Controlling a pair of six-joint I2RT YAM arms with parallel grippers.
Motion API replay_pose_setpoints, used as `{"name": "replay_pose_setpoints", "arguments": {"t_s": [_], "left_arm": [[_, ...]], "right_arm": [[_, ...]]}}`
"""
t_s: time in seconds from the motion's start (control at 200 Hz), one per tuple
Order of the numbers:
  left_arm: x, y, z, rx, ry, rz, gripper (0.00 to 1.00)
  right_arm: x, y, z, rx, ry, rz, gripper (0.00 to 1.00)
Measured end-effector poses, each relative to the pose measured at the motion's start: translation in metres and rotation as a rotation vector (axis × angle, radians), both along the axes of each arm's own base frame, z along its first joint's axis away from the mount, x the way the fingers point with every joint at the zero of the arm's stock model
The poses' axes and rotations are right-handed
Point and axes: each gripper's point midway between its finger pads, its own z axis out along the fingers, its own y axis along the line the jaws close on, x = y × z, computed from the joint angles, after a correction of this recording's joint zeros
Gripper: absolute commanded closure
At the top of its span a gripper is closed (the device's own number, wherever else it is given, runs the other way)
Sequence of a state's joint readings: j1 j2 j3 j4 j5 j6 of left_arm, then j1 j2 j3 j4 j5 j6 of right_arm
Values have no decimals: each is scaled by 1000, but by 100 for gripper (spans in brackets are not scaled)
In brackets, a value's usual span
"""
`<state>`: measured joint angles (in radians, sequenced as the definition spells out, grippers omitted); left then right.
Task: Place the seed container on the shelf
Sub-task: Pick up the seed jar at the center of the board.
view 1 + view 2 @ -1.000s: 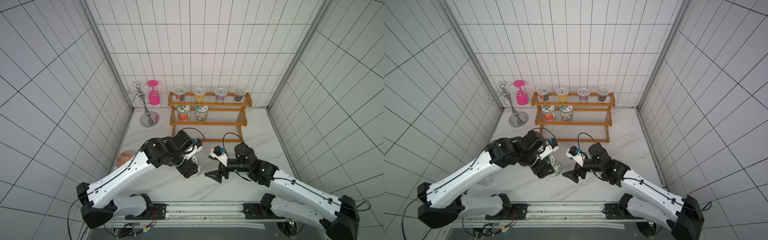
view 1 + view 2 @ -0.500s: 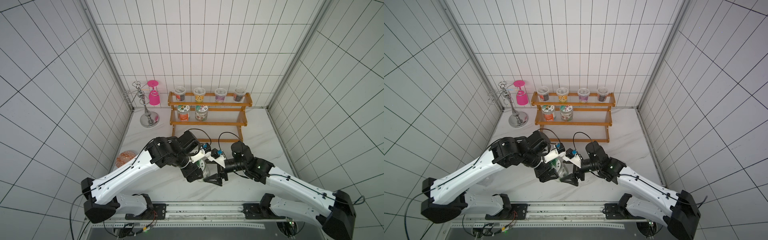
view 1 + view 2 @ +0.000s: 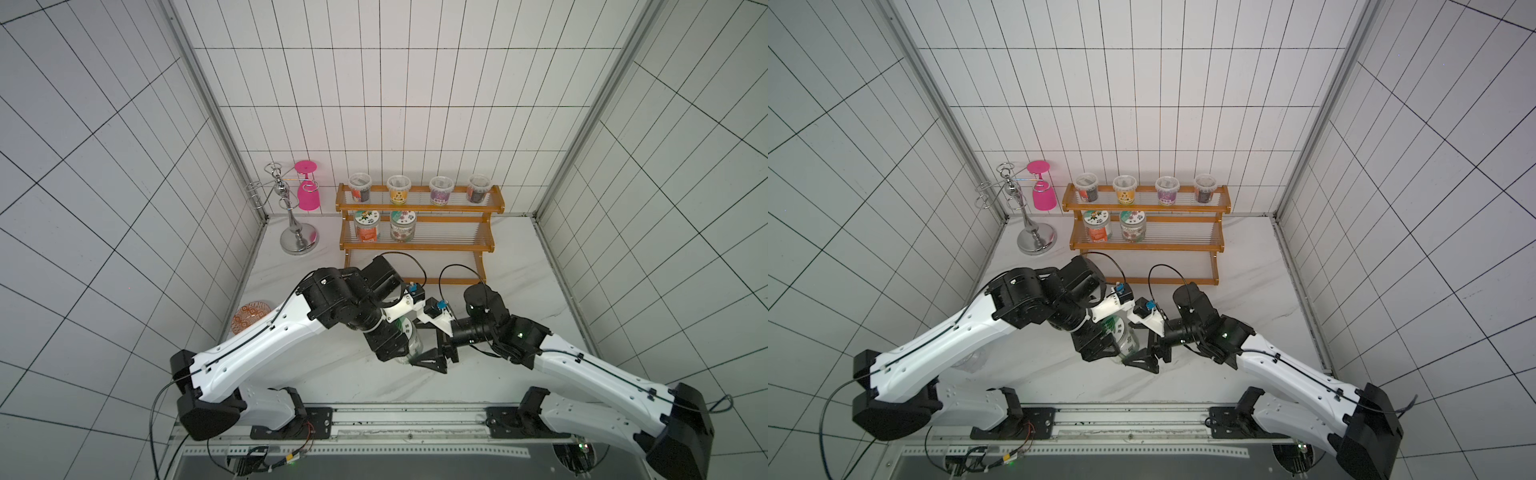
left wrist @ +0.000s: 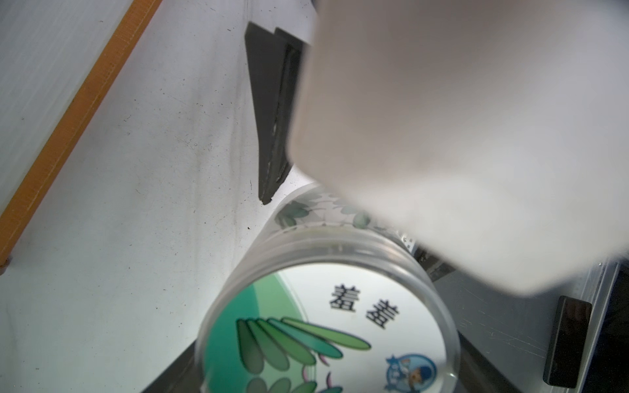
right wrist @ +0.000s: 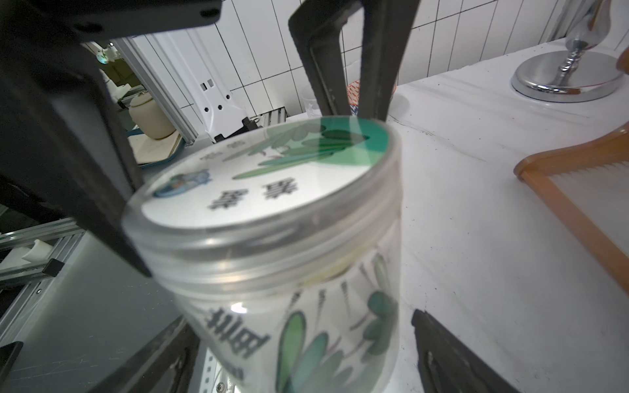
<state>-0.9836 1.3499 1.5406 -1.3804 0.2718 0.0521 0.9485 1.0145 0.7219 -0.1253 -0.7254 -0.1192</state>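
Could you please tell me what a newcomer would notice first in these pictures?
The two arms meet mid-table: the left gripper holds a seed container with a green leaf label, and the right gripper, jaws open, flanks it. Behind stand the orange shelf with six jars and a pink glass hanging upside down on a chrome stand.

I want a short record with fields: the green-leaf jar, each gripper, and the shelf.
seed container: clear jar, green-leaf label, tilted, in front of the shelf
left gripper: shut on the seed container near its lid
right gripper: open, fingers either side of its body
shelf: four tubs on top tier, two jars on middle tier
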Motion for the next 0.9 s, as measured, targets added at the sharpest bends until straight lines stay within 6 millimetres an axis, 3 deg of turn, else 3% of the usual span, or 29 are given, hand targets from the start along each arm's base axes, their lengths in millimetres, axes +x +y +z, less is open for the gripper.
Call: {"name": "replay_pose_setpoints", "arguments": {"t_s": [0.2,0.415,0.51,0.655,0.904], "left_arm": [[7,-3,-7,15,-1,23,46],[9,-11,-16,-8,22,55,46],[15,-18,-20,-26,47,107,46],[24,-25,-24,-55,88,210,46],[33,-33,-27,-94,137,343,46]], "right_arm": [[13,-7,-7,-50,-29,-92,1],[8,-13,-12,-32,-40,-91,1],[4,-8,3,34,-90,-70,1],[14,-6,21,96,-171,-120,1],[30,-8,16,88,-251,-200,1]]}}
